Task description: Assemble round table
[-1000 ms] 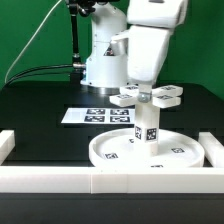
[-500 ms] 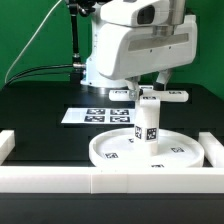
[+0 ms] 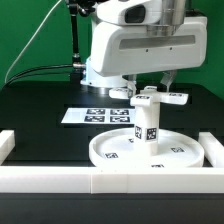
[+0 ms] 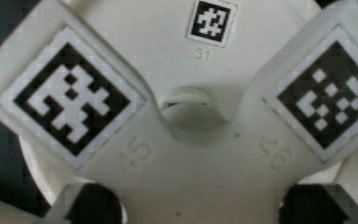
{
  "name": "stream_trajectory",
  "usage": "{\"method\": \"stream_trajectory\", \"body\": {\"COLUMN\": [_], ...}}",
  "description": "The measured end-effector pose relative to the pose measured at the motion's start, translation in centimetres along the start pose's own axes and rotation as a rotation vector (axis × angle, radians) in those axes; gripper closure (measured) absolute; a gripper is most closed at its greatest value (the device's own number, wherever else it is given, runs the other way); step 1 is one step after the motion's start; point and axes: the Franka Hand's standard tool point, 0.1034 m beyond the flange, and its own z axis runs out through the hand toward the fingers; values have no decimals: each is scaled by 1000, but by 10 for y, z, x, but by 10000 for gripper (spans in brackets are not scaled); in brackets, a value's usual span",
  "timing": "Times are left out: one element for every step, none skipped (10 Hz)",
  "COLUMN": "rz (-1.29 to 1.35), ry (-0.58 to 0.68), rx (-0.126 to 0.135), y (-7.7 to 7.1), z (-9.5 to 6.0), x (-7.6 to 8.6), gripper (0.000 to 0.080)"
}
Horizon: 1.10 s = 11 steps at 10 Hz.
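The white disc (image 3: 115,150) lies flat near the front of the table. The short tagged leg (image 3: 147,125) stands upright on it. The cross-shaped piece (image 3: 175,97) sits on top of the leg. My gripper (image 3: 147,88) comes straight down on the cross-shaped piece. In the wrist view the cross-shaped piece (image 4: 194,110) fills the picture, with tagged arms and a small central hub. The white plastic spans the whole space between my dark fingertips (image 4: 91,205), and my gripper (image 4: 202,205) looks shut on it.
The marker board (image 3: 85,115) lies flat behind the disc, toward the exterior view's left. A low white wall (image 3: 60,178) runs along the front edge, with short returns at both sides. The arm's base (image 3: 100,62) stands at the back.
My hand has turned about an eighth of a turn over the leg, and the cross-shaped piece has turned with it. Over the last half second both have turned a little further.
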Motion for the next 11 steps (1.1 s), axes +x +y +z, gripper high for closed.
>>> {"method": "stream_trajectory", "body": {"rz": [155, 280, 414, 528, 632, 773, 857, 871, 936, 1004, 1051], "ry": [3, 6, 5, 3, 4, 5, 9, 9, 6, 3, 2], "rx": [20, 35, 53, 70, 79, 98, 110, 109, 113, 115, 116], "y": [0, 0, -1, -1, -1, -3, -4, -7, -7, -7, -7], "z": [0, 0, 1, 1, 1, 1, 1, 1, 1, 1, 1], "x": [0, 0, 0, 0, 0, 1, 2, 3, 4, 4, 4], "gripper": [361, 361, 361, 361, 361, 361, 361, 361, 361, 361, 361]}}
